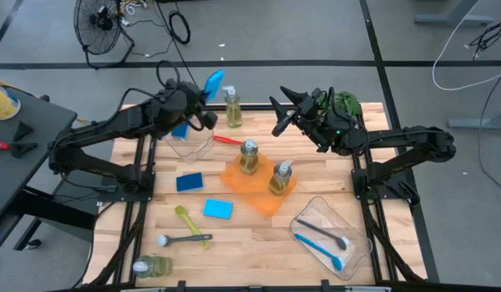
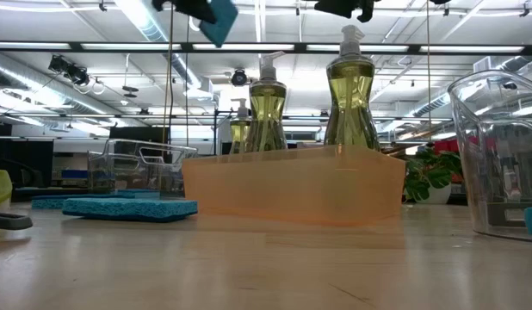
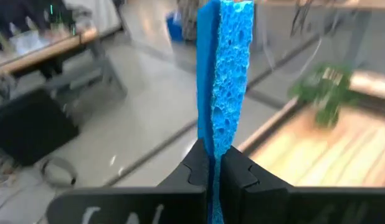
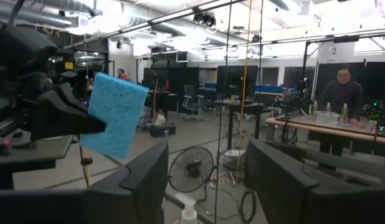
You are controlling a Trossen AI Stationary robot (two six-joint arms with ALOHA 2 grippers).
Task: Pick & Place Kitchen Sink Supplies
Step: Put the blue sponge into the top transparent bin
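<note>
Left gripper point(image 1: 208, 91): gripping 1 blue sponge point(image 1: 213, 82), raised above the clear bin point(image 1: 188, 144).
Right gripper point(image 1: 281, 113): hovering, fingers partly open.

We are in a robotics lab, a large open hall: exposed ducts and strip lights point(image 2: 42, 122) run overhead, workbenches point(image 4: 317, 127) and office chairs point(image 4: 191, 99) fill the room beyond the tabletop point(image 1: 259, 235), a floor fan point(image 1: 96, 20) and loose cables point(image 1: 179, 26) sit on the grey floor, and a person point(image 4: 343, 93) stands at a bench
</note>
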